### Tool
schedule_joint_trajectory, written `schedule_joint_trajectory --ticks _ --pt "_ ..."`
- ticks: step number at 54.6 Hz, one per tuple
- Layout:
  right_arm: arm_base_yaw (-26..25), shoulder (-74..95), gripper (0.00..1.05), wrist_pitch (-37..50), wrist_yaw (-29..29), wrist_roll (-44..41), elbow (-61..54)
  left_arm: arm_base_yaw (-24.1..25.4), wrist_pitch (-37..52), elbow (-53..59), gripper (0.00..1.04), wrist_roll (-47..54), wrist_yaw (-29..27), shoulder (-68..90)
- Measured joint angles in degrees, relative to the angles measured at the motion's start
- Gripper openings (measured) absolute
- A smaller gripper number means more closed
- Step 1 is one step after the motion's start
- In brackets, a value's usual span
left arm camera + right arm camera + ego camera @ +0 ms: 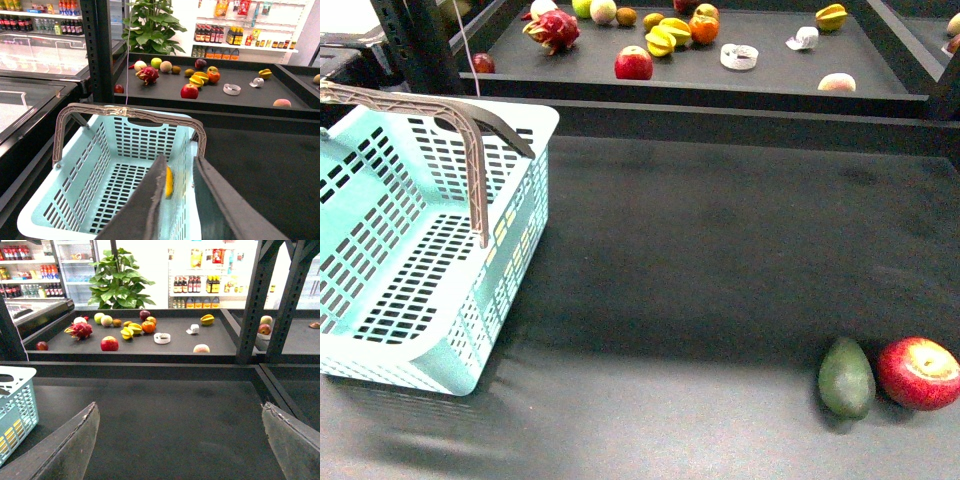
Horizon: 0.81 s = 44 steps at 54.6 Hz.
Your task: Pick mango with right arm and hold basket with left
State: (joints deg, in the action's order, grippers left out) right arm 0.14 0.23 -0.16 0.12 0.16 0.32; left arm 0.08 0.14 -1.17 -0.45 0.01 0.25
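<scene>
L tool (180,200) pinching turquoise slotted plastic basket (380,330) wall at desk's left edge; R tool (180,440) spread, empty. Mango seen in basket, by its right wall.

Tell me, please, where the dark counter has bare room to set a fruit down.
The wide stretch between the basket and the avocado with the red apple is bare, back to the raised shelf edge. The near right corner, around those two fruits, is crowded.
</scene>
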Motion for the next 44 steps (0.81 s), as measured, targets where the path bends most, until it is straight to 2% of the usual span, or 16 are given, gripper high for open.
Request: schedule_joint_trajectory --ticks 22,44 --pt "0.0 0.0 0.97 0.0 0.0 0.0 0.0 0.0 0.0 0.0 1.0 0.0 0.0 0.0" --pt "0.0 0.0 0.97 0.0 0.0 0.0 0.0 0.0 0.0 0.0 0.99 0.0 0.0 0.0"
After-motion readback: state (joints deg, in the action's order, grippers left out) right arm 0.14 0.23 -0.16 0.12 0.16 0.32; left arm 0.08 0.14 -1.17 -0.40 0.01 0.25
